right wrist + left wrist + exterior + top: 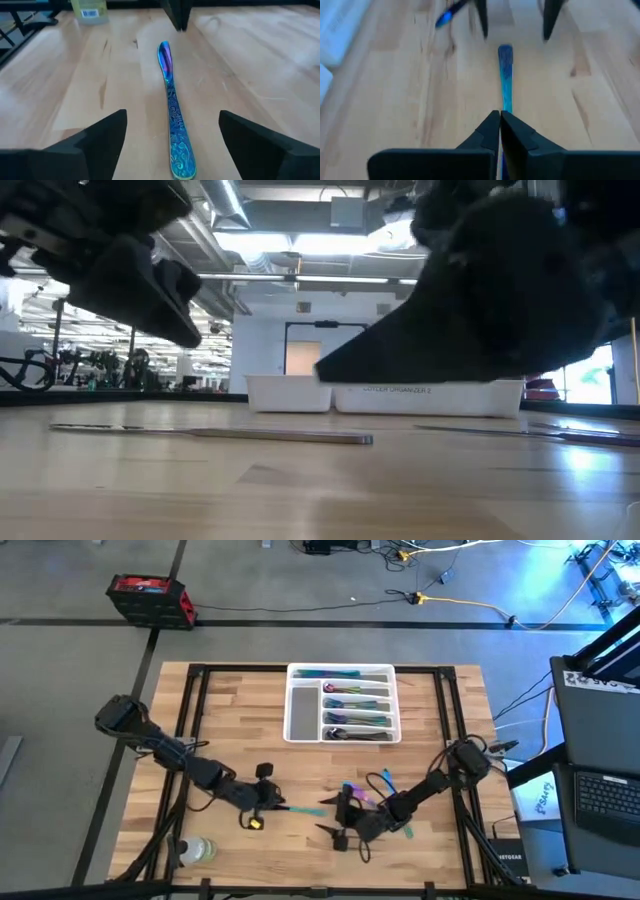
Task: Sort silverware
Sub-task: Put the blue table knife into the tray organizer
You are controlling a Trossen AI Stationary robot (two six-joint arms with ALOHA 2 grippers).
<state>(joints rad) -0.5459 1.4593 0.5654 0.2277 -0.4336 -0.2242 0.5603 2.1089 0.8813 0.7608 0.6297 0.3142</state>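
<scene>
A blue-teal iridescent knife [301, 808] lies flat on the wooden table between my two grippers; the low view shows its full length on the boards [210, 434]. My left gripper [268, 804] is shut and hovers over the knife's blade end [506, 95], raised off the table [190, 330]. My right gripper [338, 820] is open, with one finger on each side of the knife's patterned handle end [179, 150], touching nothing. More silverware [385, 786] lies loose on the table by my right arm. Sorted pieces lie in the white tray [300, 710].
The white compartmented tray stands at the table's far middle [290, 392]. A clear plastic bottle [195, 850] lies near the table's near-left corner [90, 9]. A further loose piece [405, 828] lies under my right arm. Bare wood stretches between the tray and the grippers.
</scene>
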